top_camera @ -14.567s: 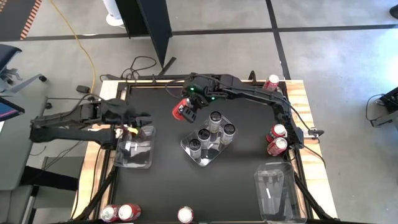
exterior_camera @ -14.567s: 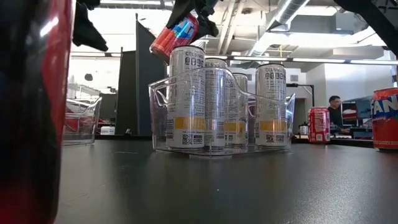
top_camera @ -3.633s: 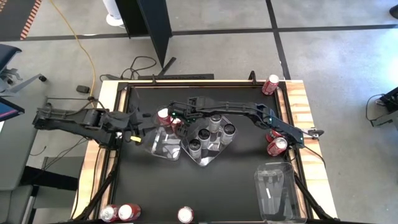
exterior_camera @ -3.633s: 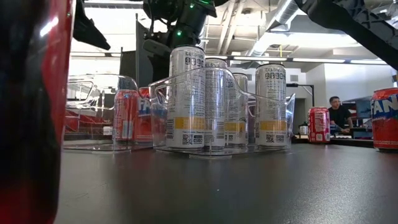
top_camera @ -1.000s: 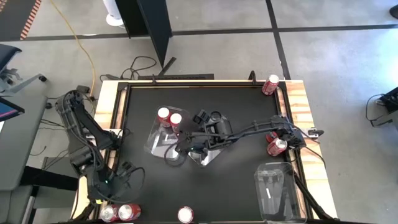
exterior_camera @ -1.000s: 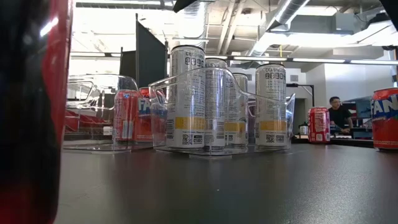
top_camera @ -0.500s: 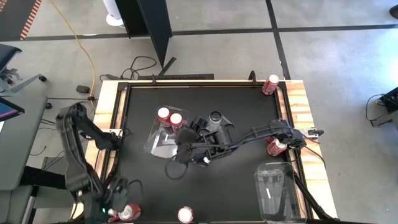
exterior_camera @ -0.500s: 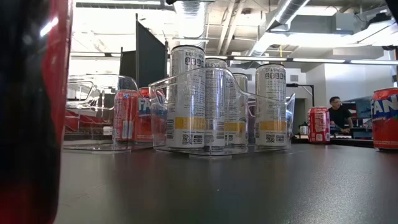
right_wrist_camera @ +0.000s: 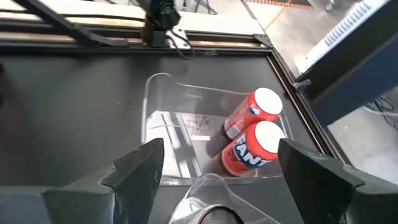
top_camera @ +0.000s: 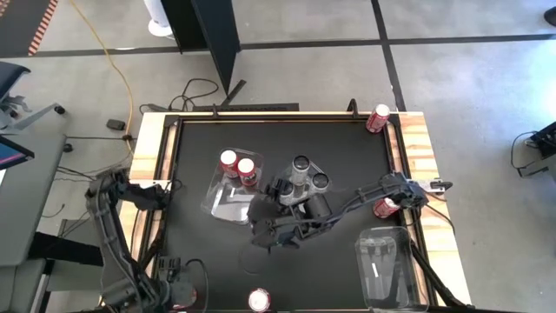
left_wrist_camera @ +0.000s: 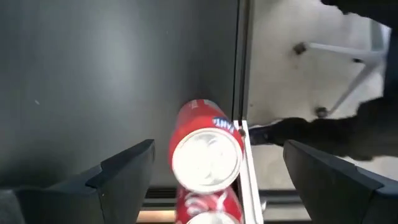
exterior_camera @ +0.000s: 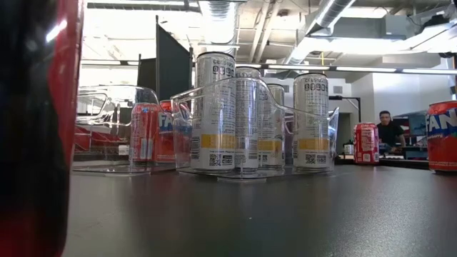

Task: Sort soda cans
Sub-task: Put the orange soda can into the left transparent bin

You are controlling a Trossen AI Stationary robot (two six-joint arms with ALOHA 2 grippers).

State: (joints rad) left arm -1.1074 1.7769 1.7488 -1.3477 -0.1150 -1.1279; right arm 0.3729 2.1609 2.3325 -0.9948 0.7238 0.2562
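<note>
Red soda cans (right_wrist_camera: 252,134) with silver tops; silver-grey cans (exterior_camera: 235,114) carry yellow bands and dark print. The trays (right_wrist_camera: 180,130) are clear, the bench (top_camera: 200,261) black with pale wood edges.

Bright, even overhead light; the nearest red can (exterior_camera: 36,128) looms blurred.

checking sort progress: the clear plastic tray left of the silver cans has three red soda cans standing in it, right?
Not quite: the clear plastic tray left of the silver cans holds two red soda cans, not three. They stand side by side at one end, as the right wrist view shows and the high view confirms.
</note>
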